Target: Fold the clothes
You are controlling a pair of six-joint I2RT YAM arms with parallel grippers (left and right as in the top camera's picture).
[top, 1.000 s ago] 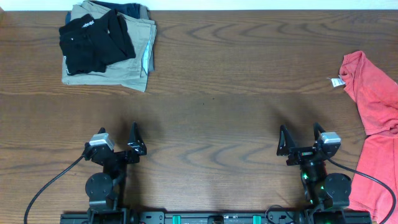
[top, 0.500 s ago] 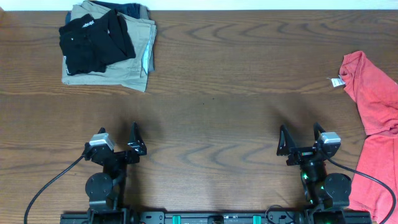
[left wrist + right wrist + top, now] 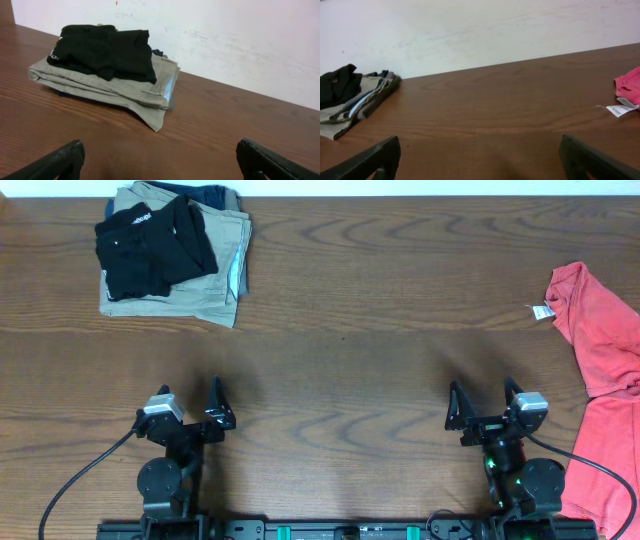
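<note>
At the bottom of the overhead frame both arms sit drawn in close to their bases. The left pincer point(image 3: 190, 395) at lower left and the right pincer point(image 3: 483, 398) at lower right are each spread wide and hold nothing. Each wrist view shows only two dark fingertips at the lower corners with bare wood between them. This looks like a waiting pose, with the jaws ready and the broad middle of the table point(image 3: 340, 370) left free as the place to fold.

The coral-red T-shirt point(image 3: 600, 340) lies along the right edge of the overhead frame, running from middle right down to the lower right corner beside the right arm's base. It is rumpled and bunched, not spread flat, and the frame edge cuts off part of it. Its small white neck tag point(image 3: 541, 311) pokes out to the left onto the wood. No lettering shows from here. The right arm is the closer one, so it likely has to drag the shirt inward first.

Far off at upper left, a folded black garment point(image 3: 150, 245) rests on folded khaki trousers point(image 3: 175, 305). They seem parked clear of the working area.
</note>
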